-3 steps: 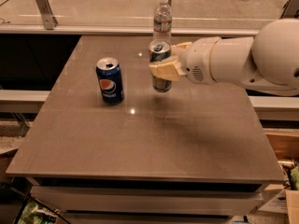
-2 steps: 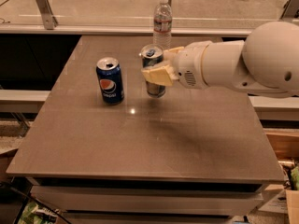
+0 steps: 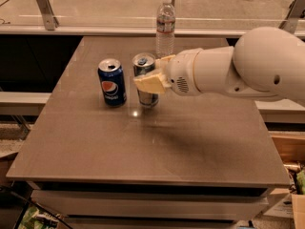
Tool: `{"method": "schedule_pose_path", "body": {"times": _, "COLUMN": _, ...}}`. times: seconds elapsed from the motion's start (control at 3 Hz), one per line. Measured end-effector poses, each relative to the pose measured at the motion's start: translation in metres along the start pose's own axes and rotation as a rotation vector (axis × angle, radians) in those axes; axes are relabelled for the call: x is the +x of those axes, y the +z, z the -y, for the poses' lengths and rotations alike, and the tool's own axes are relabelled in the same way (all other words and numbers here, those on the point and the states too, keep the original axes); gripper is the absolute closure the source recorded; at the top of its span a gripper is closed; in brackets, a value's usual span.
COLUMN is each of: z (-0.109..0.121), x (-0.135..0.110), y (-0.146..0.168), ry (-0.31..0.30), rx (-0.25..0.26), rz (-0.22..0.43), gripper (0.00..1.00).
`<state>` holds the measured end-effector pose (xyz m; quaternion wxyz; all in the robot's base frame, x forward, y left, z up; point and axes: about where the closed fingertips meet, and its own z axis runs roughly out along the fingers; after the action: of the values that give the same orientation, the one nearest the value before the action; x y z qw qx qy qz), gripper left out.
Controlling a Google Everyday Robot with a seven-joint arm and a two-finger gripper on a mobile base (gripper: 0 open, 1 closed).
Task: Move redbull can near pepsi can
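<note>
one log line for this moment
gripper: shut on redbull can, far half of table | redbull can: upright beside pepsi can, not touching | water bottle: behind

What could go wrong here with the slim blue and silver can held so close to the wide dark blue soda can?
1. The gripper holds the slim blue-and-silver metal can close beside the wide dark-blue soda can; drifting any closer could knock that one over.
2. If the slim can is not flat on the brown table at release, it may topple.
3. On withdrawal, the arm could brush the clear plastic water bottle standing just behind.
</note>
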<state>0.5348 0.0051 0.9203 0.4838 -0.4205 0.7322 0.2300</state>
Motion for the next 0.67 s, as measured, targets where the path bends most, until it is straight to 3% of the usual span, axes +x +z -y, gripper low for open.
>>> {"method": "schedule_pose_path", "body": {"times": 0.67, "z": -0.001, "x": 0.017, "y": 0.012, "ry": 0.077, "rx": -0.068, "rz": 0.028, "gripper": 1.00}}
